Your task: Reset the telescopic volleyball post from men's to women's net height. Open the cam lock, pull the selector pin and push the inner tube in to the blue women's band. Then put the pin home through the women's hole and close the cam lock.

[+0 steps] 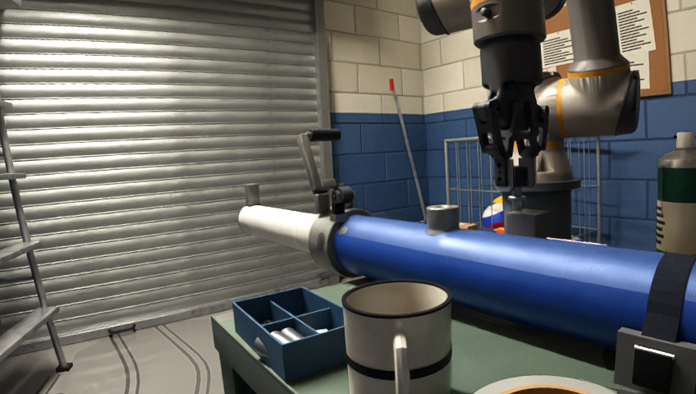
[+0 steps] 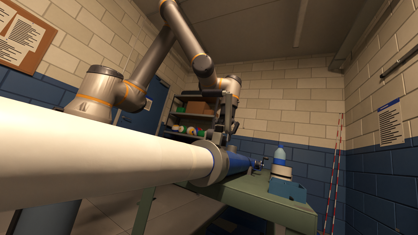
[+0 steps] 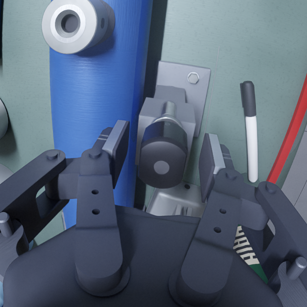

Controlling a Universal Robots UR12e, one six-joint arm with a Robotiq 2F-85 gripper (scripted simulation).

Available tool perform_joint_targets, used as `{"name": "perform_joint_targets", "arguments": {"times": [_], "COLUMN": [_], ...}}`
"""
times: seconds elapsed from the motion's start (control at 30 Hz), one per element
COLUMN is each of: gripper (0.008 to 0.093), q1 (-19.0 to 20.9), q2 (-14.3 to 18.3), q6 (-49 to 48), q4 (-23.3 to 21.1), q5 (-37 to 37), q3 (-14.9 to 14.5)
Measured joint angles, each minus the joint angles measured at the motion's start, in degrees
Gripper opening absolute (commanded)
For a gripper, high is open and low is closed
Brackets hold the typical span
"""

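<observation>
The selector pin point(image 3: 163, 160) with its dark round knob stands in a grey holder block point(image 1: 526, 222) on the bench behind the blue outer tube point(image 1: 493, 271). My gripper point(image 3: 163, 156) hangs straight over the pin, open, with the knob between its fingers and nothing held point(image 1: 513, 183). The grey pin boss point(image 1: 442, 218) on top of the blue tube is empty point(image 3: 70, 24). The white inner tube point(image 1: 278, 225) is pushed in, and a thin blue band shows at the collar point(image 2: 212, 166). The cam lock lever point(image 1: 315, 161) stands raised at the collar.
The blue tube runs close beside the holder block. A marker pen point(image 3: 249, 129) lies on the green bench beside the holder. A white mug point(image 1: 396, 337), a blue parts tray point(image 1: 288, 329) and a bottle point(image 1: 676, 195) stand on the bench.
</observation>
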Motion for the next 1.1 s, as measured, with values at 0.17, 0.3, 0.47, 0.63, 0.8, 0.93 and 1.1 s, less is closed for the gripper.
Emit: {"name": "perform_joint_targets", "arguments": {"times": [0.17, 0.3, 0.47, 0.63, 0.8, 0.93, 1.1], "gripper": [0.053, 0.049, 0.039, 0.029, 0.019, 0.011, 0.008], "q1": [0.0, 0.0, 0.0, 0.0, 0.0, 0.0, 0.0], "q2": [0.0, 0.0, 0.0, 0.0, -0.01, -0.01, -0.01], "q6": [0.0, 0.0, 0.0, 0.0, 0.0, 0.0, 0.0], "q4": [0.0, 0.0, 0.0, -0.01, -0.02, -0.02, -0.02], "q5": [0.0, 0.0, 0.0, 0.0, 0.0, 0.0, 0.0], "q3": [0.0, 0.0, 0.0, 0.0, -0.01, -0.01, -0.01]}}
